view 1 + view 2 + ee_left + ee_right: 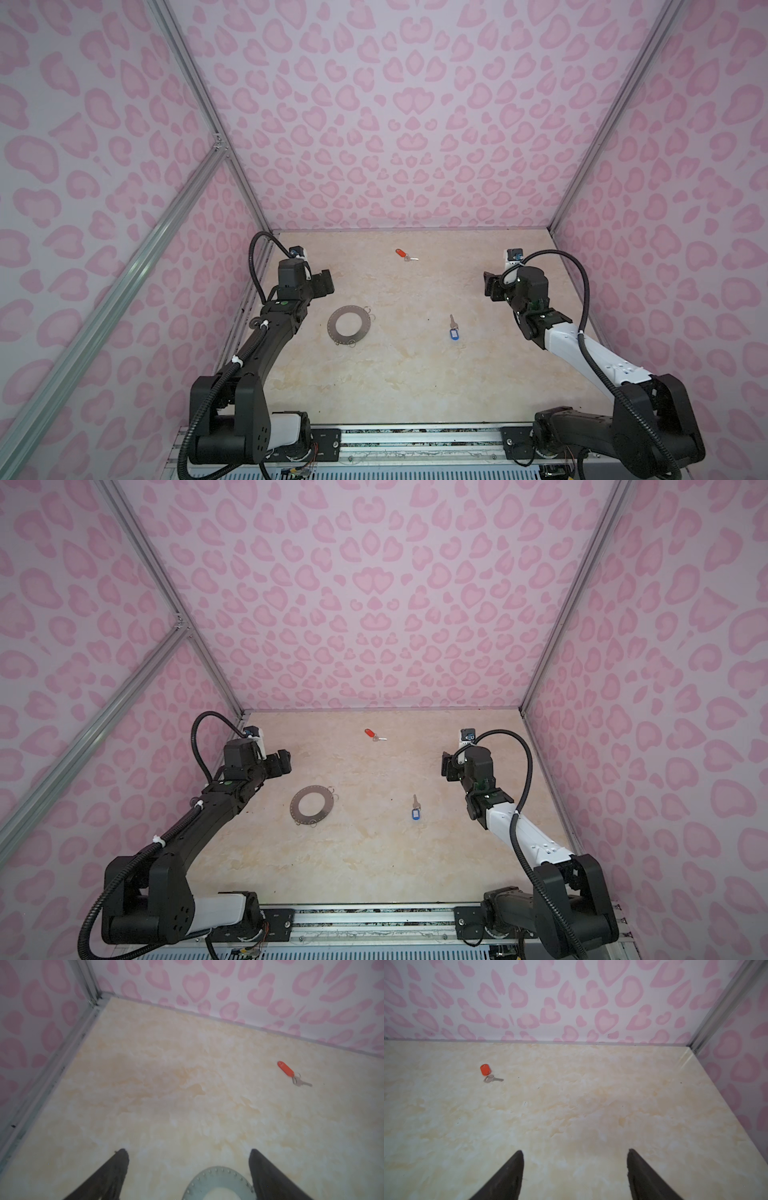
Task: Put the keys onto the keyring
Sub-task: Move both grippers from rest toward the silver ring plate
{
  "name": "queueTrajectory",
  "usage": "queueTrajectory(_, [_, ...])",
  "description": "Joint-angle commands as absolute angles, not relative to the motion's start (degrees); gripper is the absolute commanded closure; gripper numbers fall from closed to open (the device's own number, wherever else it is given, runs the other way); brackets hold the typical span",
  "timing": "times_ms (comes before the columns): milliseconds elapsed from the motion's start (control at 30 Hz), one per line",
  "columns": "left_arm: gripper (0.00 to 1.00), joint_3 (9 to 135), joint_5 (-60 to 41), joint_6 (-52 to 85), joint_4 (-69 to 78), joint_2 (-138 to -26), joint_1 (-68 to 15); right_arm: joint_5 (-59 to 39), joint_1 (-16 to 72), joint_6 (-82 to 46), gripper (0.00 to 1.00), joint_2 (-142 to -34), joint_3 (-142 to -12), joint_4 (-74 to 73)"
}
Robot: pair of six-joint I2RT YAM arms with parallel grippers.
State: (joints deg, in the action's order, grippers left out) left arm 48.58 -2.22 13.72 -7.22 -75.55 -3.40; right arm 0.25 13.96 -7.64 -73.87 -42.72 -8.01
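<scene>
The keyring (348, 325) lies flat on the counter (415, 374), and no key is on it yet. The blue key (452, 328), a small silver key with a blue tag, lies to the right of the keyring, well apart from it. The red key (405, 254) lies behind the keyring and a bit to its right, near the back wall (395, 124). The left jaws hang just behind the keyring, a bit to its left. They are wide apart with nothing in them. The right jaws hang far to the right of the keyring, past the blue key. They are apart and empty too.

What could go wrong? The keys are small, thin and flat. The jaws may slip off one, or just push it along the smooth counter. If the jaws pinch only the tag, the key may swing and point the wrong way. The wire loops (367, 309) on the rim of the keyring are very thin, so the hole in a key may miss them. The keyring is loose, so one bump may slide it away unless something holds it down.

There is lots of bare counter in front of the keyring, and between it and both keys. The left wall (124, 208) stands some way from the keyring, so the left arm (270, 328) has room on that side. The red key is close to the back wall, so a reach for it has to stop short.
</scene>
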Motion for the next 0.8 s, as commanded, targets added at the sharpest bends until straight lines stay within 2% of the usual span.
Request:
queueTrajectory(0, [0.09,50.0,-10.8,18.5,-20.6,-75.6,-6.0,-4.2,17.4,-10.8,0.32,-76.3,-46.4,4.3])
queueTrajectory(133, [0.11,51.5,-13.1,19.1,-24.0,-78.7,-10.6,-5.2,23.6,-10.0,0.37,-81.5,-53.1,12.2])
queueTrajectory(267, [0.10,52.9,-15.9,19.8,-25.5,-82.6,-11.6,-6.4,26.9,-11.8,0.34,-85.2,-57.8,16.9])
queueTrajectory(500, [0.02,52.2,-19.2,17.9,-24.8,-87.2,-12.6,-8.7,29.2,-14.6,0.29,-88.0,-60.0,17.6])
queueTrajectory(767, [0.02,54.0,-21.4,16.1,-25.6,-93.1,-15.2,-8.7,29.5,-15.6,0.28,-90.6,-60.1,17.8])
